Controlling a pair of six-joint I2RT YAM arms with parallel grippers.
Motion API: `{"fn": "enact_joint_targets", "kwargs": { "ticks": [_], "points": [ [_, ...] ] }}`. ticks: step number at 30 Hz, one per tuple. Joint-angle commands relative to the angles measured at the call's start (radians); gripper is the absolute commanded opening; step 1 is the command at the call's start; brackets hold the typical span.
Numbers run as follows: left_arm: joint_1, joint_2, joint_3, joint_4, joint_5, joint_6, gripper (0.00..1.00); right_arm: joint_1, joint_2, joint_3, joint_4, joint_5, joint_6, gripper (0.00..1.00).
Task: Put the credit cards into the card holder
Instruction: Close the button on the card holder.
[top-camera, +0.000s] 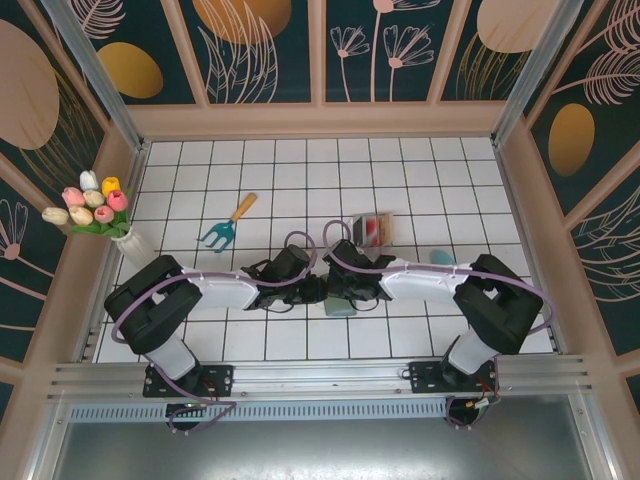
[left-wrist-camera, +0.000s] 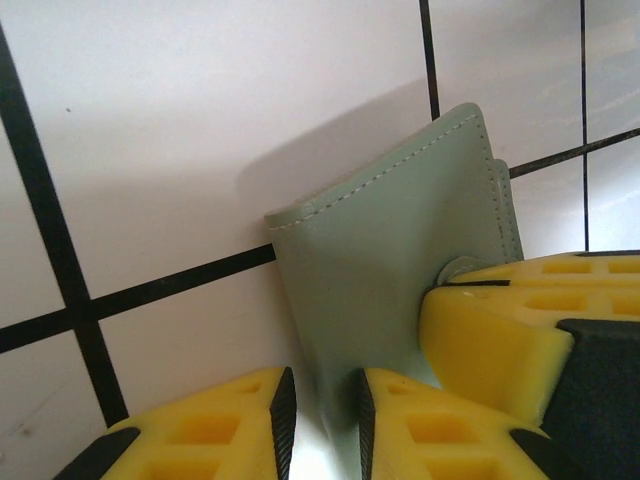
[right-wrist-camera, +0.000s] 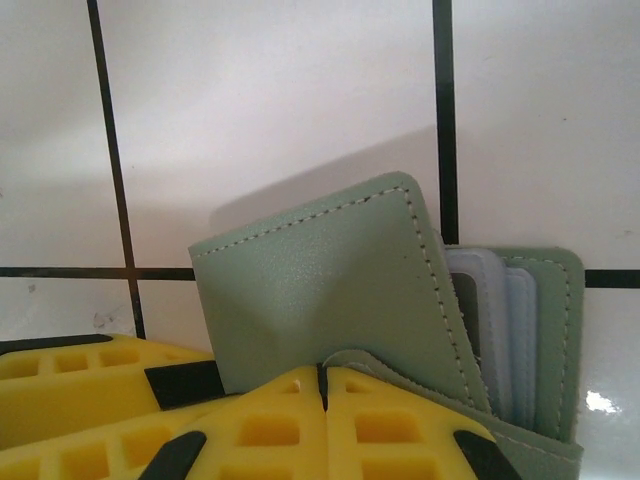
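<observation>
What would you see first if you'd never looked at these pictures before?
In the middle of the white tiled table, the yellow left pincer is open and the right pincer grips a sage-green folding wallet, holding it partly open. At the table's left edge, a bunch of pink, white and yellow tulips stands in a white vase.

Bright, even overhead light floods the white tiled table (top-camera: 400, 170); the enclosure walls (top-camera: 560, 130) splay outward at the frame's edges. Just beyond the left claw (left-wrist-camera: 322, 400), the card holder (left-wrist-camera: 390, 230) throws a soft grey shadow up and left across the tiles. A similar shadow spreads beyond the right claw (right-wrist-camera: 322, 375), with a small glare spot (right-wrist-camera: 600, 401) glinting to its right. The yellow fingers (right-wrist-camera: 250, 430) look slightly soft, the stitching crisp.
</observation>
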Motion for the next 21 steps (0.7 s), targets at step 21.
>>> {"fn": "enact_joint_targets", "kwargs": {
  "ticks": [21],
  "points": [
    [-0.008,-0.039,-0.001,-0.047,-0.041,-0.01,0.35,-0.192,-0.282,0.005,-0.103,-0.169,-0.112,0.28]
  ]
}}
